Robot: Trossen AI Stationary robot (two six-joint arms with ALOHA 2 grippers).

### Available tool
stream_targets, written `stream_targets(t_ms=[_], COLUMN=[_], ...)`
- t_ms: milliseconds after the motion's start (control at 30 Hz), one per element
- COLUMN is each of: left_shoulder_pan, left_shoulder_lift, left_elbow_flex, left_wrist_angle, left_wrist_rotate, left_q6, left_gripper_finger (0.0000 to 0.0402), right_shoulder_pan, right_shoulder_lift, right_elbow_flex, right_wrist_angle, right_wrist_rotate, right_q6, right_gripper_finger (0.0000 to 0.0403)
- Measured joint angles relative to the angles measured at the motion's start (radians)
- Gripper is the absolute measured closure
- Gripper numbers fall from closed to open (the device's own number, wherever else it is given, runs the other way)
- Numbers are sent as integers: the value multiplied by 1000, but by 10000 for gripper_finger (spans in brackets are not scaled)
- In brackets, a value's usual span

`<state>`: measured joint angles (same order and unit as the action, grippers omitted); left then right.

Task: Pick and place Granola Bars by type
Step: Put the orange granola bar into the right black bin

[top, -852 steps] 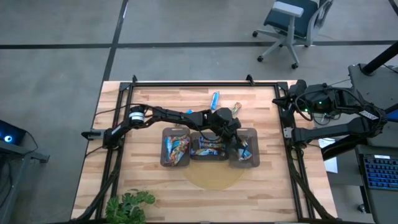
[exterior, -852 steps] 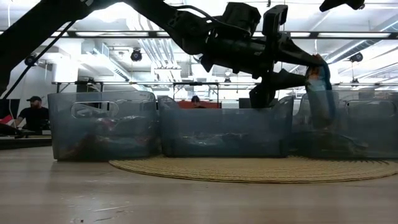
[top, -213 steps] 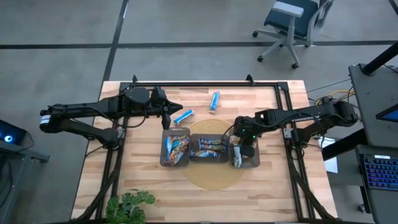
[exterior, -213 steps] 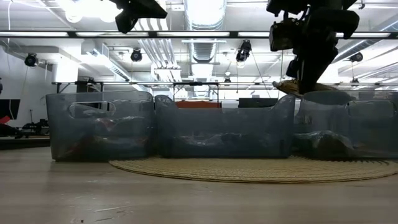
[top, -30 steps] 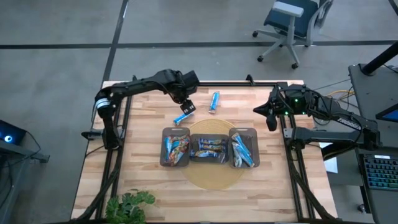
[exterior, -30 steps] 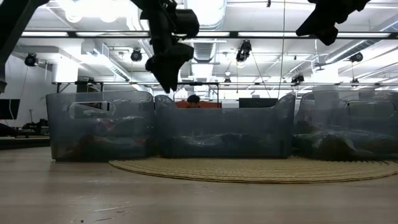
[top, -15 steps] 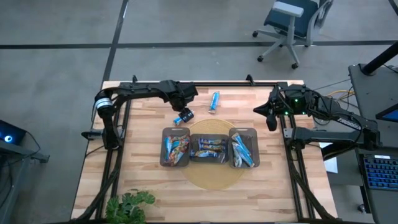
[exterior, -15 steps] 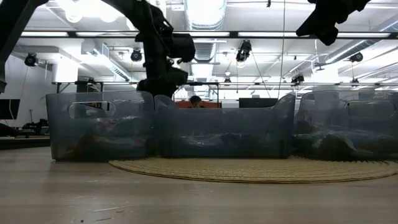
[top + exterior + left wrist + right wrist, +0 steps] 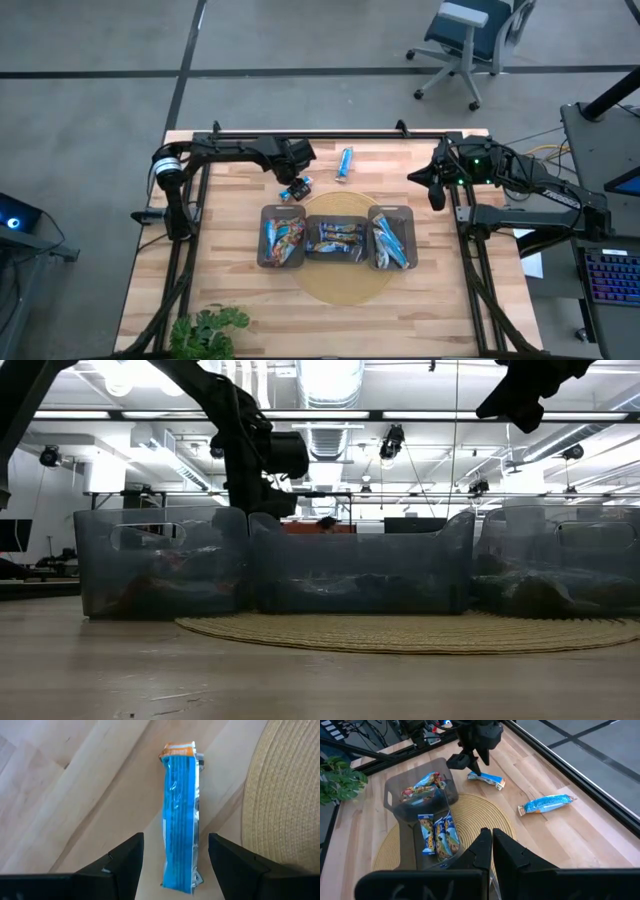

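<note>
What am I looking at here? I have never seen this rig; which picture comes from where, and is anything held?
Two robot arms work at a wooden table. One picture looks straight down, one looks level across the tabletop, and one comes from each wrist. Three trays hold wrapped granola bars, the middle one on a round woven mat. Two blue bars lie loose behind them. The left gripper hangs open over the nearer blue bar, its fingers either side, not gripping yet. The other blue bar lies farther back. The right gripper waits shut and empty at the table's right edge.
</note>
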<state>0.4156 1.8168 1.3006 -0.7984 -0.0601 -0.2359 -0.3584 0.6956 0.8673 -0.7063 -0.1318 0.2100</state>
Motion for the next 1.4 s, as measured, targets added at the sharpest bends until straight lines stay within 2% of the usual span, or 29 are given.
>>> stream_targets(t_ms=[433,867,1167,1400], left_shoulder_pan=[2,3,3,3], left_shoulder_lift=[0,2,1,1], left_elbow_flex=[-5,-120,-156,-156], left_wrist_angle=[47,173,196,196], left_wrist_rotate=[1,21,51,56], left_q6=[23,-29,-53,-51], left_gripper_finger=[197,197,198,220], right_shoulder_pan=[0,0,0,0], right_shoulder_lift=[0,0,0,0], right_elbow_flex=[0,0,0,0], right_wrist_angle=[0,0,1,1], right_wrist_rotate=[0,1,2,2], right_q6=[0,0,0,0], right_gripper_finger=[394,394,394,394])
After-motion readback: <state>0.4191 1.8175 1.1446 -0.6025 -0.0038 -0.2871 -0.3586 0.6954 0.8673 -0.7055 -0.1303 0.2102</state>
